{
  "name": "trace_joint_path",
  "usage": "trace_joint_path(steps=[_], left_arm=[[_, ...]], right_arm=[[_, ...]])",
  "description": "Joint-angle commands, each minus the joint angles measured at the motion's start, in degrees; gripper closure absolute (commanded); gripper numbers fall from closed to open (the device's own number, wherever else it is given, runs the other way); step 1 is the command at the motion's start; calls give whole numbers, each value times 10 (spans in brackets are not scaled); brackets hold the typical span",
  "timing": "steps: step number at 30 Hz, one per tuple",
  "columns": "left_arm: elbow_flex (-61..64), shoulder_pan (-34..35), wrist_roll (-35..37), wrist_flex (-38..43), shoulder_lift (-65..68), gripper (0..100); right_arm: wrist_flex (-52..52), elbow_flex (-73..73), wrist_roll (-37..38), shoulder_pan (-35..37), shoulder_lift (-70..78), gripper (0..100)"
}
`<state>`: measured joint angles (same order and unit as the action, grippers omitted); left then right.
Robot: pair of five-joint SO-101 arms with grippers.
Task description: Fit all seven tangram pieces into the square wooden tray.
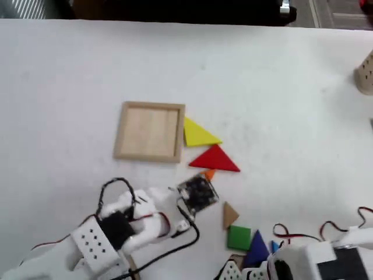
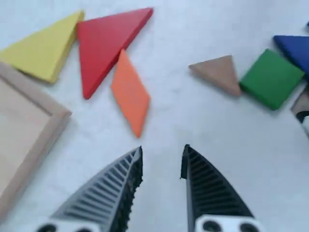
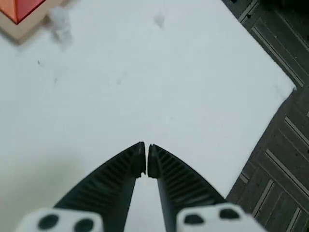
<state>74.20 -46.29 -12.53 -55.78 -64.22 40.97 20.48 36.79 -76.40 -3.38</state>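
Observation:
The square wooden tray (image 1: 150, 131) lies with nothing in it; its corner (image 2: 24, 130) shows in the left wrist view. To its right lie a yellow triangle (image 1: 198, 134) (image 2: 43, 48) and a red triangle (image 1: 214, 158) (image 2: 108, 46). An orange parallelogram (image 1: 208, 174) (image 2: 130, 94) lies just below the red one. My left gripper (image 2: 162, 154) hovers open just short of the orange piece, touching nothing. Farther right are a tan triangle (image 1: 229, 214) (image 2: 219, 72), a green square (image 1: 238, 237) (image 2: 272, 77) and a blue triangle (image 1: 256, 249) (image 2: 294, 48). My right gripper (image 3: 146, 157) is shut, with nothing in it, over bare table.
The right arm (image 1: 326, 259) sits at the table's near right corner, close to the blue and green pieces. In the right wrist view the table edge (image 3: 251, 135) drops to a dark floor. A perforated tan object (image 1: 365, 73) stands at the far right.

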Motion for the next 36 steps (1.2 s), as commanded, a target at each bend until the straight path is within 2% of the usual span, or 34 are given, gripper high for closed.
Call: trace_joint_path(steps=[1,6,11,16,19,23,32,36], left_arm=[[-3,-101,52,61,19,854],[-40,-175,149,208,175,854],[-129,-209,163,275,362,853],[-243,-243,165,280,500,853],[-294,-281,165,268,549,853],[-327,-271,162,244,578,853],[-343,-268,164,287,641,813],[-362,-263,161,255,651,836]], right_arm=[[-13,-114,1,0,68,981],[58,-303,-29,-2,198,981],[196,-529,-37,6,332,981],[309,-754,-65,9,454,981],[327,-856,-67,15,528,981],[345,-961,-63,29,613,981],[397,-1087,-63,30,683,981],[412,-1111,-63,22,683,981]])
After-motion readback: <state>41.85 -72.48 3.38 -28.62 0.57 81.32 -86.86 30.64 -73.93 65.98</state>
